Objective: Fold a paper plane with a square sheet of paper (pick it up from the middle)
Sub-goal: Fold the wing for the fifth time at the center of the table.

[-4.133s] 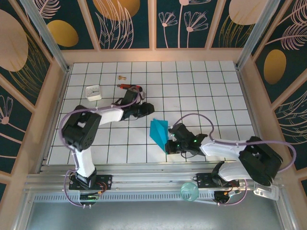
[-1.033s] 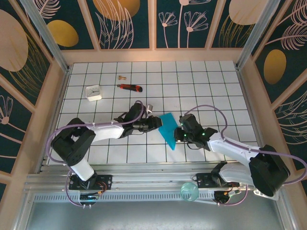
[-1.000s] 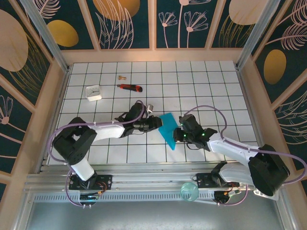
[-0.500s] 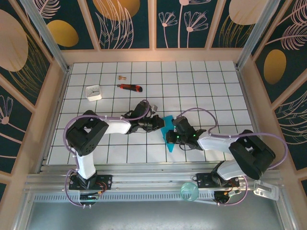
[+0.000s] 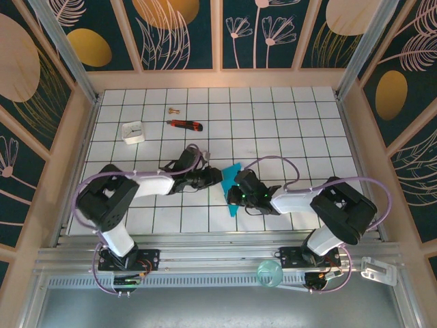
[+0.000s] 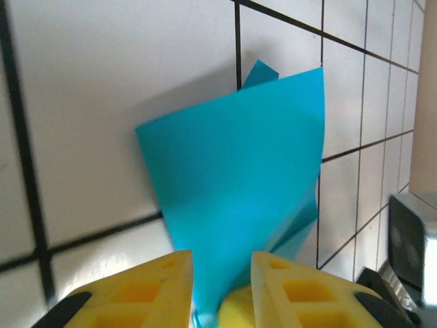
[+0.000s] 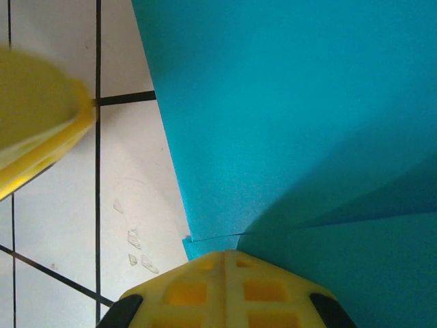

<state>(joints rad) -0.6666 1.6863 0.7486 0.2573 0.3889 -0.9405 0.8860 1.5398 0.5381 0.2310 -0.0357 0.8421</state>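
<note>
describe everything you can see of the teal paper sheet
The square sheet of paper is thin, matte teal-blue, already folded into a smaller tapering shape with overlapping layers and a crease. It stands partly raised and tilted over the white tiled table, casting a shadow, midway between the arms. The right gripper is shut on one edge; the paper's narrow end runs between the parted fingers of the left gripper.

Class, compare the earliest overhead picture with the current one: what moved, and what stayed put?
The left gripper travelled from near the knife to the teal paper's left edge. The right gripper shifted a little and is now shut on the paper; knife and white block did not move.
</note>
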